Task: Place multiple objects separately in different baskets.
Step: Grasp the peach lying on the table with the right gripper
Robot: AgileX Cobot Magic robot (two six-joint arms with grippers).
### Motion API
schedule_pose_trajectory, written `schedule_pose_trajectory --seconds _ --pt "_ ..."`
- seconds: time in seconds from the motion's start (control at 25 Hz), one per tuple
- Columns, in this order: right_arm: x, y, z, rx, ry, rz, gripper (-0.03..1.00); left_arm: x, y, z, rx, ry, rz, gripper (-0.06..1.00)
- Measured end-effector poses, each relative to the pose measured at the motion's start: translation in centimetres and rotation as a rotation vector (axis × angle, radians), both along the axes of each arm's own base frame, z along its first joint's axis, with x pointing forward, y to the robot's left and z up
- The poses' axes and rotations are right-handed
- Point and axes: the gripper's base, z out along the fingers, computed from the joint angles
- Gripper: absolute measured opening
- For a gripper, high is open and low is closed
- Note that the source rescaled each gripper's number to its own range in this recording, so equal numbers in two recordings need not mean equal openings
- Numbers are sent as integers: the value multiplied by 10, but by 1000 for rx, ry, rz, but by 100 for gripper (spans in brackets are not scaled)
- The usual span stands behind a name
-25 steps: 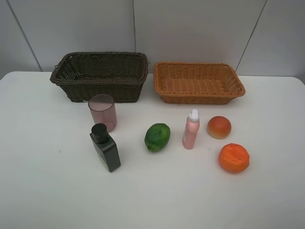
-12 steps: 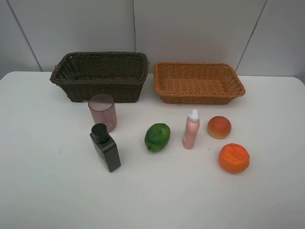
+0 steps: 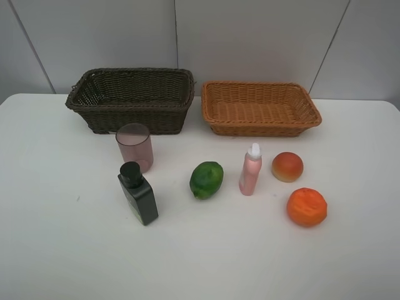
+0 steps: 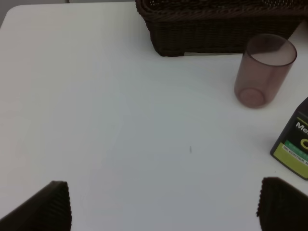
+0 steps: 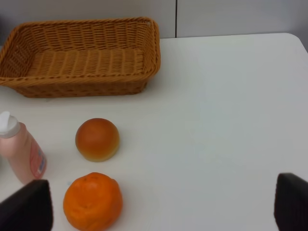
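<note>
Six objects stand on the white table in front of two empty baskets: a dark brown basket (image 3: 134, 119) and a tan basket (image 3: 259, 128). From left to right they are a mauve cup (image 3: 135, 147), a black bottle (image 3: 140, 197), a green lime (image 3: 207, 179), a pink bottle (image 3: 250, 172), a peach-coloured fruit (image 3: 287, 167) and an orange (image 3: 307, 207). My left gripper (image 4: 166, 207) is open over bare table, short of the cup (image 4: 263, 72) and the black bottle (image 4: 293, 149). My right gripper (image 5: 159, 204) is open, with the orange (image 5: 92, 201) just ahead. Neither gripper shows in the high view.
A white table (image 3: 62, 250) carries everything, with a grey panelled wall behind the baskets. In the right wrist view the tan basket (image 5: 82, 86) stands beyond the peach-coloured fruit (image 5: 97, 139) and the pink bottle (image 5: 21, 151).
</note>
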Motion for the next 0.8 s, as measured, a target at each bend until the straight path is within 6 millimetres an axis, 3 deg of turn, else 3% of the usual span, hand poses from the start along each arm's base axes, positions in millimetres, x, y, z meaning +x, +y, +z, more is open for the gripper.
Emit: schedule_pose_trajectory --seconds 0.24,0.4,0.64,0.8 --pt "1 1 0 6 4 4 98 0 0 0 0 0 0 100" --pt "18 7 8 74 103 46 98 0 0 0 0 0 0 100" --pt "79 10 34 119 299 56 98 0 0 0 0 -1 0 100" --pt "130 10 37 125 442 46 98 0 0 0 0 -1 0 100"
